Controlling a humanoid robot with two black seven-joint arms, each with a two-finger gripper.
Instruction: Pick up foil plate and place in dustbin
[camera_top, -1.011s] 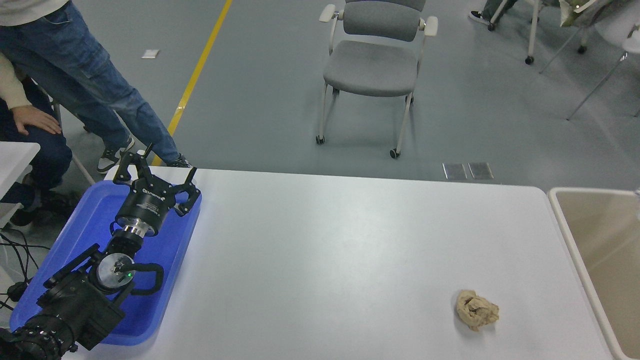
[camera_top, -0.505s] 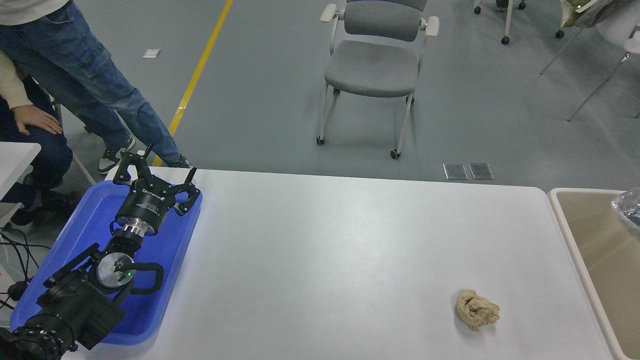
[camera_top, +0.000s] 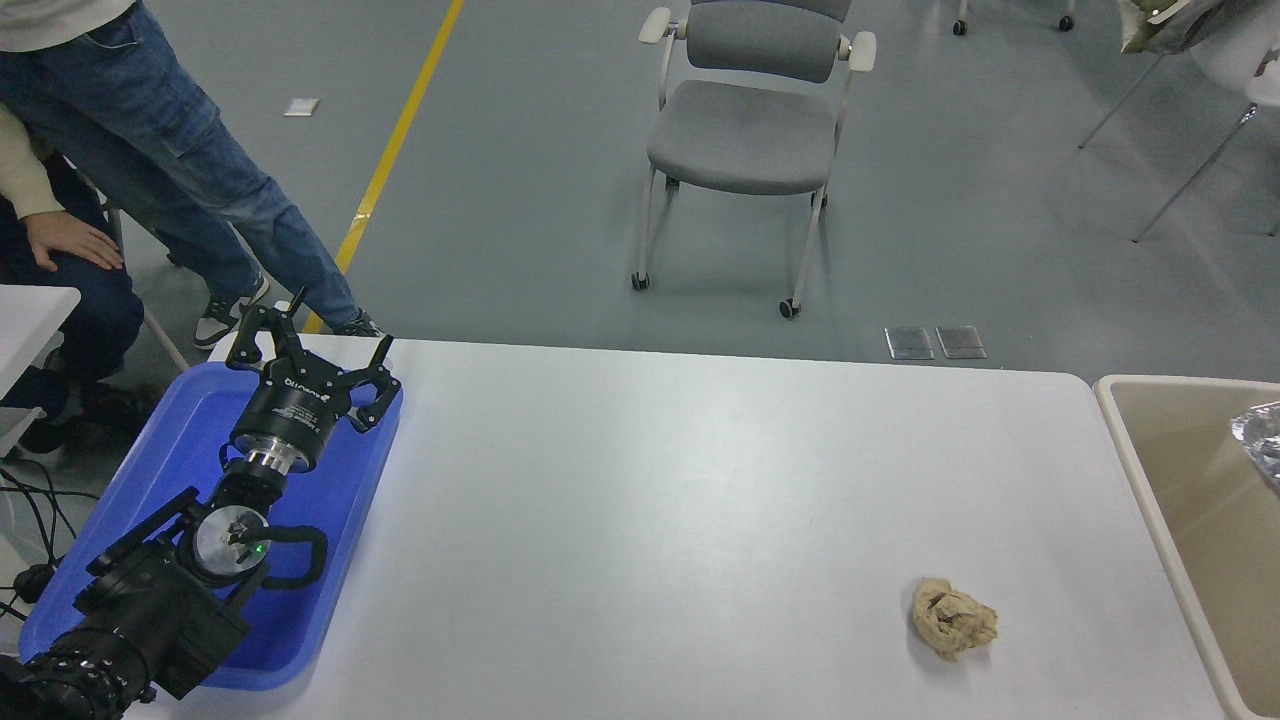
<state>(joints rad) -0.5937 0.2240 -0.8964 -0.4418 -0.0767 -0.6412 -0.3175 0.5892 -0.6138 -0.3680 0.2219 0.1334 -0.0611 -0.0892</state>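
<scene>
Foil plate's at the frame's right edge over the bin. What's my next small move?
Probably release it, or confirm it has dropped. The foil plate shows only as a sliver over the dustbin, inside its rim. The right arm is out of view, so the grip can't be checked. The left gripper is parked over the blue tray.

Foil plate (camera_top: 1262, 440) and dustbin (camera_top: 1135, 450) cut by right edge.

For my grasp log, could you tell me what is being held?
Left gripper holds nothing; foil plate shows over the dustbin, any hold out of view.
</scene>
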